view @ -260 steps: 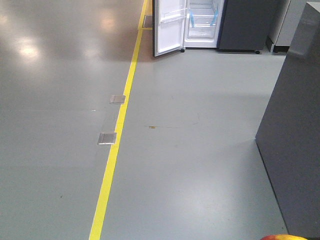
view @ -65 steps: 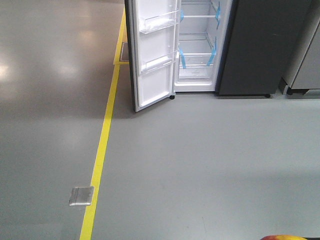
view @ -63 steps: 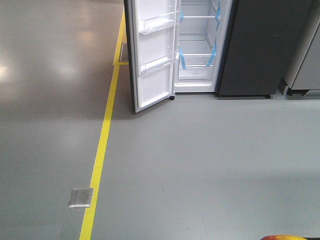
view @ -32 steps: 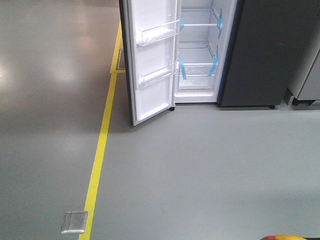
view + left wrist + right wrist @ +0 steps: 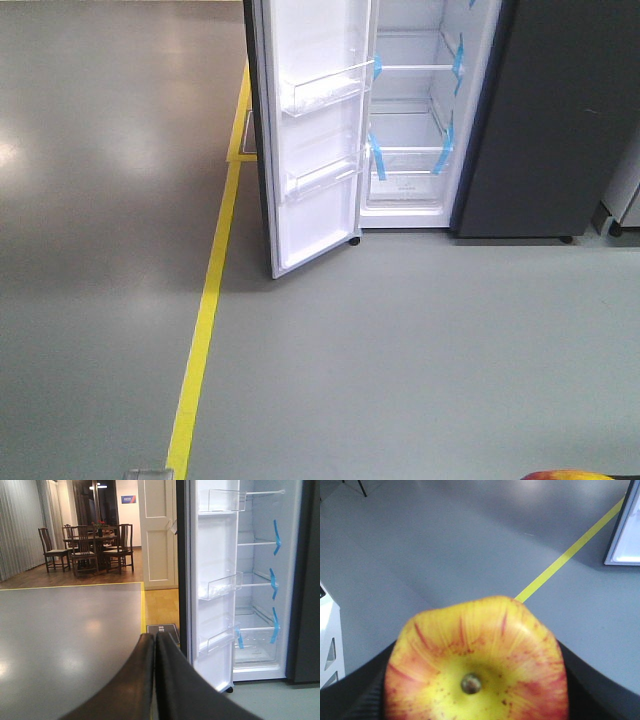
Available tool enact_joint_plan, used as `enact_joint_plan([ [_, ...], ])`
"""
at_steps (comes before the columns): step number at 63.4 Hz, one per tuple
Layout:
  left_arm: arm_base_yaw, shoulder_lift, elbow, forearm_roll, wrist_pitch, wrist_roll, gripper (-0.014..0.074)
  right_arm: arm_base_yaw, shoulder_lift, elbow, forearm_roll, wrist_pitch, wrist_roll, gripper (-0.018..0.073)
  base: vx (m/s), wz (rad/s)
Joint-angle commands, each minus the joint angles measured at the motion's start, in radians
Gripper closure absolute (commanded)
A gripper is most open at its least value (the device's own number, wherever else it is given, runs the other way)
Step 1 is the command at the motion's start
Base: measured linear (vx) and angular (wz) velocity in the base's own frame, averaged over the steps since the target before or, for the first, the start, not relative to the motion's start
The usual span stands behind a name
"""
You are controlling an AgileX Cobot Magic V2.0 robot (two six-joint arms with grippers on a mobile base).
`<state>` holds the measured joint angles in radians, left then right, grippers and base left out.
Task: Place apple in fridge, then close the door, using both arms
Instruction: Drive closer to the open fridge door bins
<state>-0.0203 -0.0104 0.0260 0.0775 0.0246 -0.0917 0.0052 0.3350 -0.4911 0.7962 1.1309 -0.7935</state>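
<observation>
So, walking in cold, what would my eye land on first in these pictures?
Probably the apple, red and yellow, filling the bottom of the right wrist view with its stem dimple toward the camera. Next comes the fridge ahead, its door wide open, white inside with blue tape on the shelves. A yellow line runs along the grey floor toward it.

left gripper [image 5: 155, 638] — two black curved fingers [image 5: 132, 680] pressed flat together along whole visible length, tips meeting, nothing between them. both rise from bottom edge of left wrist view, tips level with each other. right gripper [image 5: 477, 690] — black fingers [image 5: 362, 697] on either side of apple [image 5: 477, 650], clamped against its flanks, stem dimple facing wrist camera. only lower finger parts show.
</observation>
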Motion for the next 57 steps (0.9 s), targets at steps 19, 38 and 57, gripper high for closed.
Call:
enact_joint_plan([
  [19, 0.000, -0.017, 0.022, -0.002, -0.071, -0.003, 0.0603, -0.003, 0.010, -0.023, 0.057, -0.043, -0.009, 0.0203, 0.22, 0.04],
  [38, 0.000, -0.017, 0.022, -0.002, -0.071, -0.003, 0.0603, -0.003, 0.010, -0.023, 0.057, -0.043, -0.009, 0.0203, 0.20, -0.01],
  [57, 0.000, -0.017, 0.022, -0.002, -0.071, -0.003, 0.0603, -0.003, 0.010, -0.023, 0.057, -0.043, -0.009, 0.0203, 0.19, -0.04],
])
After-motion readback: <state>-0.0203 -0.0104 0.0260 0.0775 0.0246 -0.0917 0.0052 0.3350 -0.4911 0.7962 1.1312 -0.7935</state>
